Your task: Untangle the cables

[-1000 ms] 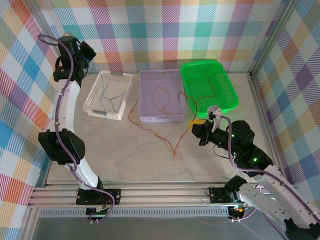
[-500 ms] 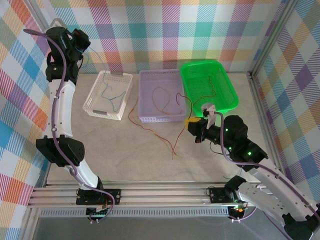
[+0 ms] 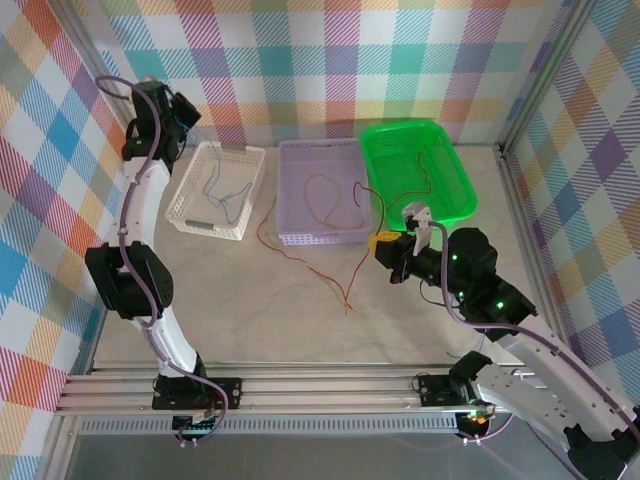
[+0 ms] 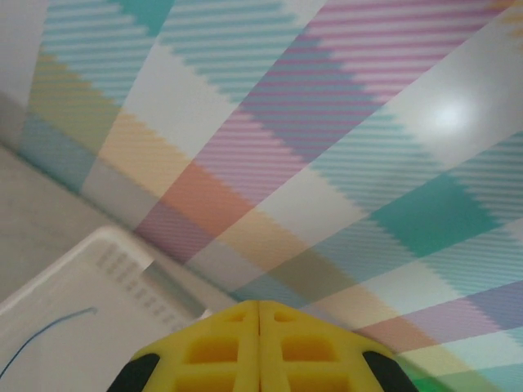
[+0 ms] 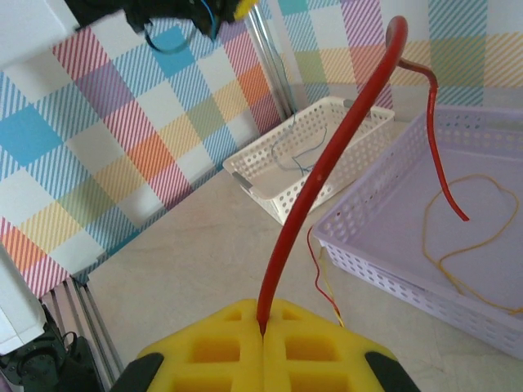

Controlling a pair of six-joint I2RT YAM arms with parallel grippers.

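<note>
My right gripper hovers just in front of the gap between the purple basket and the green basket. It is shut on a red cable that rises from its yellow fingers and arcs over into the purple basket, beside an orange cable. More red and orange cables trail across the table. The white basket holds blue and green cables. My left gripper is raised near the back wall above that basket, its jaws shut on a thin blue cable.
The three baskets stand in a row at the back of the table. The green basket holds a thin reddish cable. Plaid walls close in the back and both sides. A metal rail runs along the near edge.
The left arm swung up and leftward, then came back right and lower over the white basket. The right gripper moved slightly up and left with the red cable, and the table strands shifted a little.
</note>
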